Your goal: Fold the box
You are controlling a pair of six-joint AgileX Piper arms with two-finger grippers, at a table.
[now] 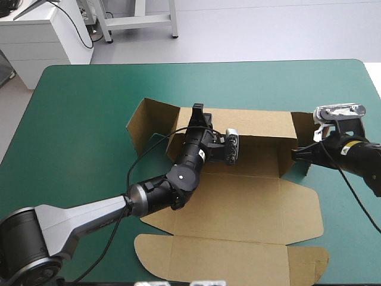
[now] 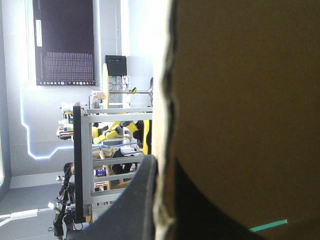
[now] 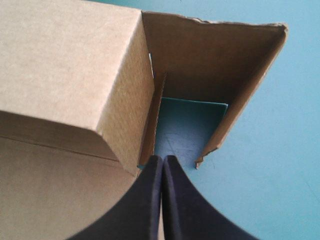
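Box (image 1: 238, 202) of brown corrugated board, wall pinched by left gripper (image 1: 197, 113); right gripper (image 3: 162, 159) closed.

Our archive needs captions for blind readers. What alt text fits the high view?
A brown box lies half folded on a teal-green table, its far wall raised and its lid flat toward the near edge. The left gripper clamps the far wall's top edge; the right gripper, shut, points at the wall's right end.

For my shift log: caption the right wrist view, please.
Shut right tool at the raised corner of the brown box on the teal-green table cover.
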